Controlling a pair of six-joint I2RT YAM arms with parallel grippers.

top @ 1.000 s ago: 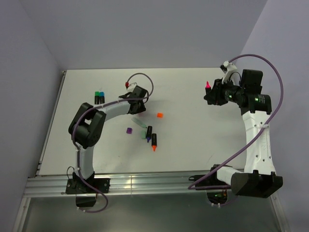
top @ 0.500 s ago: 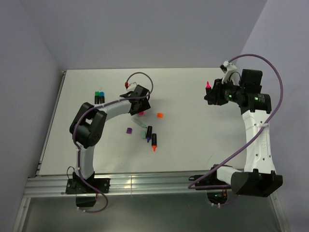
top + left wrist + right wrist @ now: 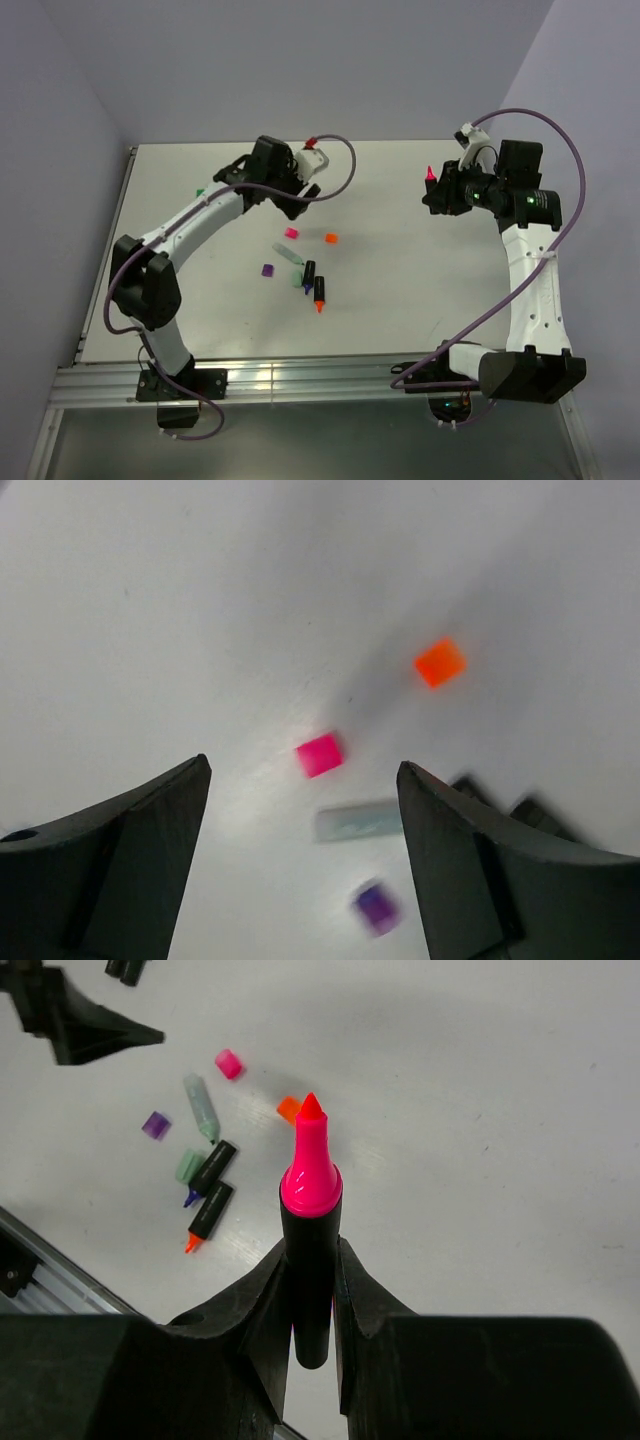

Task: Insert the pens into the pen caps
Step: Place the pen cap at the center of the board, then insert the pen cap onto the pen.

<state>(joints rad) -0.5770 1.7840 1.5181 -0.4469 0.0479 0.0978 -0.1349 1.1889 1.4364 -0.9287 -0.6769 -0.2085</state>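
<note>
We see a matte white tabletop (image 3: pixel 420 300) set into a corner of plain lilac-grey walls (image 3: pixel 300 70). A ribbed metal rail (image 3: pixel 300 378) runs along the tabletop's near edge.

The right jaws are clamped on a pink-tipped pen (image 3: pixel 311 1250). Its smooth black barrel stands upright with the cone-shaped tip on top, above the right side of the tabletop toward the far edge.

The left jaws are spread wide and hold nothing, raised near the far edge, left of the middle. Their dark wedge-shaped fingers (image 3: pixel 110 870) frame a blocky pink cap (image 3: pixel 319 754) lying on the tabletop.

Around the middle of the tabletop lie:
- an orange cap (image 3: pixel 331 238), beside the pink one
- a purple cap (image 3: pixel 267 270)
- a frosted pale green piece (image 3: pixel 289 253)
- a green cap (image 3: pixel 295 282)
- a purple-tipped pen (image 3: pixel 308 272)
- an orange-tipped pen (image 3: pixel 320 294), just beside the purple-tipped one, nearer the near edge
</note>
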